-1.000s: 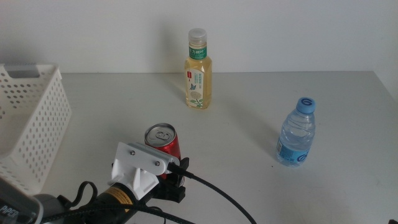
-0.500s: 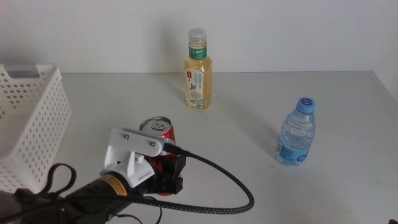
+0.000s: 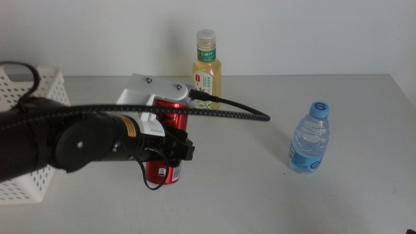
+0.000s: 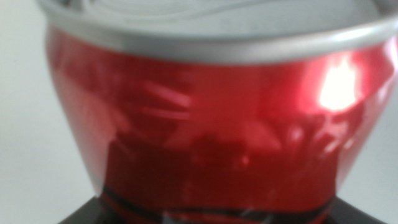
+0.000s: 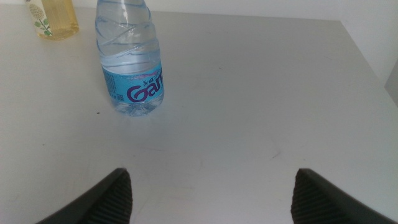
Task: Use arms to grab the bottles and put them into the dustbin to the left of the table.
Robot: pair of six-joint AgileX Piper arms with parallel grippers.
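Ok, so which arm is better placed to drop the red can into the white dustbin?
Left. Its end effector already grips the red can, with the white dustbin on that side. The right end effector is open and empty, facing the water bottle.

Glossy red metal can (image 4: 217, 124)

Soda can (image 3: 166, 147) now lifted off table (image 3: 260, 188).

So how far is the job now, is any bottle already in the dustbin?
None can be seen in the dustbin. In hand: the left gripper holds the red soda can. Left: the tea bottle and water bottle stand on the table; the right gripper waits open.
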